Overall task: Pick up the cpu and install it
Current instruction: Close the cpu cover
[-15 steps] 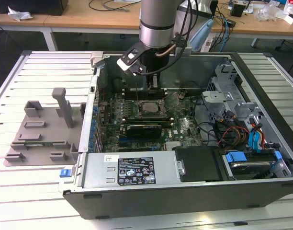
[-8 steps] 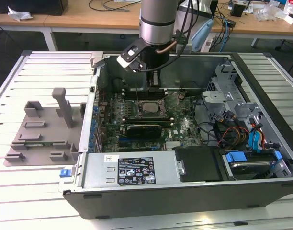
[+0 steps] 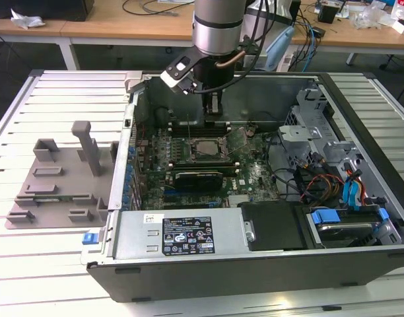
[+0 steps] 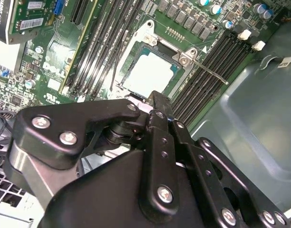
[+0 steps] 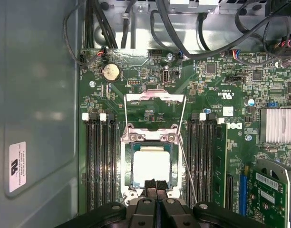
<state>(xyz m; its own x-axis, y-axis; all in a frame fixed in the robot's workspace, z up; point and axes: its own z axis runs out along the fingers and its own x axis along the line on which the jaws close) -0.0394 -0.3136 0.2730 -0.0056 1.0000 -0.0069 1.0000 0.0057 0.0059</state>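
The cpu [image 5: 151, 167] is lying flat in the open socket [image 5: 127, 159] on the green motherboard [image 5: 136, 71], its pale silvery metal top facing up and glaring bright in both wrist views. It is sitting square inside the socket's frame, its edges running parallel to the frame's sides, with dark memory slots [image 5: 100, 161] flanking it on two sides. In the exterior view the cpu [image 3: 206, 149] is showing as a small grey square inside the computer case [image 3: 255, 264]
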